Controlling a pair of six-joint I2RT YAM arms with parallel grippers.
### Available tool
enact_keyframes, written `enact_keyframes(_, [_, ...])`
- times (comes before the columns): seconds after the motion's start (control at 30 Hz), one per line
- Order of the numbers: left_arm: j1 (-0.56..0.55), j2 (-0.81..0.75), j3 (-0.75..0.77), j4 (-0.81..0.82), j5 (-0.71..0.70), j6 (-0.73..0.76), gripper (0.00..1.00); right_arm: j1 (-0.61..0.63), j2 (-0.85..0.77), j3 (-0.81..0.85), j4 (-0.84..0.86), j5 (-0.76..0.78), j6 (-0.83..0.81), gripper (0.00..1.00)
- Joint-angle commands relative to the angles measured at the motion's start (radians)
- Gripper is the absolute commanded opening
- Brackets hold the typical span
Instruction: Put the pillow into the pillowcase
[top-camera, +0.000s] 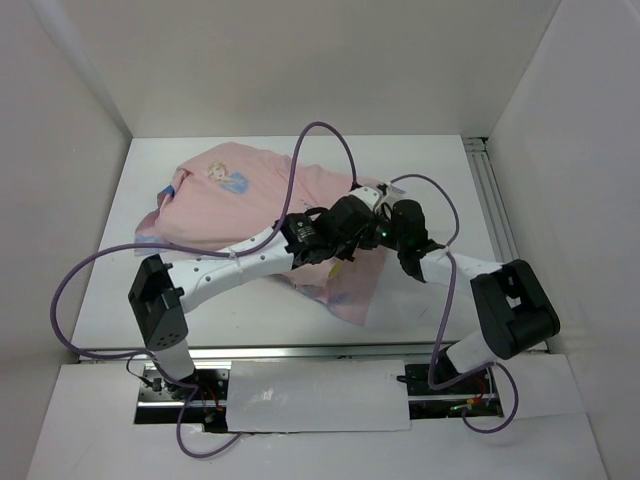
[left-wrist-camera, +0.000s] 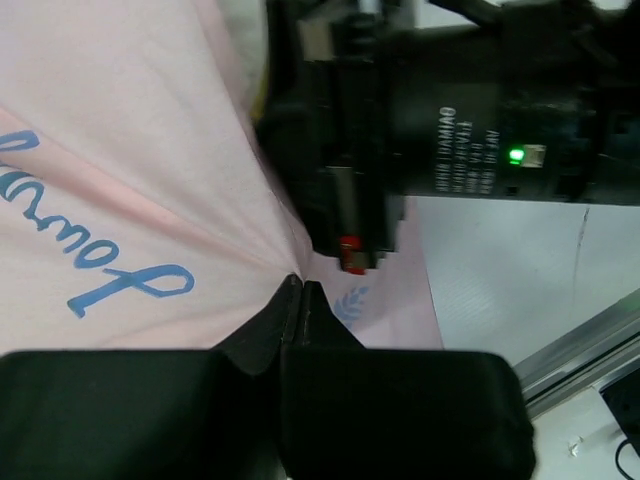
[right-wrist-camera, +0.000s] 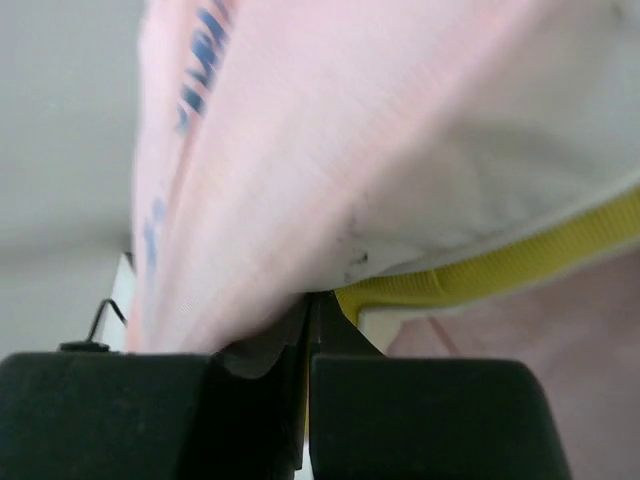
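The pillowcase (top-camera: 250, 200) lies pale pink side up over the middle of the table, bulging over the pillow, with a blue cartoon print near its far edge. In the right wrist view the pillow (right-wrist-camera: 520, 170) shows white with its yellow strip (right-wrist-camera: 500, 272) just under the pink cloth (right-wrist-camera: 300, 150). Both grippers meet at the case's right end. My left gripper (left-wrist-camera: 300, 285) is shut, and the pink fabric (left-wrist-camera: 130, 180) is drawn in folds to its tips. My right gripper (right-wrist-camera: 308, 305) is shut on the cloth edge right beside the yellow strip. From above, the left gripper (top-camera: 365, 205) and right gripper (top-camera: 392, 208) nearly touch.
White walls close in the table (top-camera: 250, 310) on three sides. An aluminium rail (top-camera: 490, 200) runs along its right edge. Purple cables (top-camera: 320, 130) loop over the pillowcase and both arms. The right arm's black wrist (left-wrist-camera: 480, 100) hangs close above my left fingers.
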Motion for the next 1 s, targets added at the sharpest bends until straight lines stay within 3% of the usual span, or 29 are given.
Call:
enact_keyframes(0.0, [-0.045, -0.039, 0.095, 0.058, 0.044, 0.013, 0.0, 0.034, 0.022, 0.114, 0.261, 0.022, 0.039, 0.0])
enact_keyframes(0.23, [-0.054, -0.122, 0.048, 0.071, 0.027, 0.013, 0.0, 0.055, 0.095, 0.127, 0.28, 0.042, 0.04, 0.0])
enact_keyframes(0.4, [-0.018, -0.058, 0.051, -0.013, -0.028, -0.065, 0.03, 0.035, 0.105, 0.064, 0.235, 0.024, 0.04, 0.0])
enact_keyframes(0.43, [-0.008, -0.044, 0.051, -0.025, -0.04, -0.065, 0.13, 0.025, 0.071, 0.047, 0.191, 0.024, 0.04, 0.02])
enact_keyframes(0.53, [-0.008, 0.007, 0.06, -0.047, -0.077, -0.078, 0.49, -0.003, -0.006, -0.005, 0.065, 0.071, -0.003, 0.29])
enact_keyframes(0.57, [-0.008, 0.021, 0.072, -0.064, -0.077, -0.078, 0.66, -0.003, -0.073, -0.014, -0.037, 0.088, -0.022, 0.45])
enact_keyframes(0.63, [0.001, 0.045, 0.091, -0.091, -0.102, -0.078, 0.78, -0.028, -0.194, -0.033, -0.154, 0.181, -0.07, 0.56])
enact_keyframes(0.67, [0.001, 0.068, 0.1, -0.091, -0.102, -0.078, 0.83, -0.028, -0.236, -0.044, -0.294, 0.23, -0.079, 0.6])
enact_keyframes(0.7, [0.001, 0.079, 0.121, -0.103, -0.112, -0.065, 0.94, -0.04, -0.277, -0.044, -0.378, 0.357, -0.079, 0.62])
enact_keyframes(0.73, [0.001, 0.088, 0.132, -0.113, -0.113, -0.056, 0.97, -0.052, -0.35, -0.044, -0.523, 0.435, -0.051, 0.67])
enact_keyframes(0.83, [0.012, 0.13, 0.174, -0.113, -0.14, -0.016, 1.0, -0.097, -0.443, -0.044, -0.644, 0.568, -0.033, 0.75])
enact_keyframes(0.97, [0.058, 0.206, 0.24, -0.125, -0.131, 0.021, 1.0, -0.146, -0.503, -0.001, -0.74, 0.568, -0.056, 0.79])
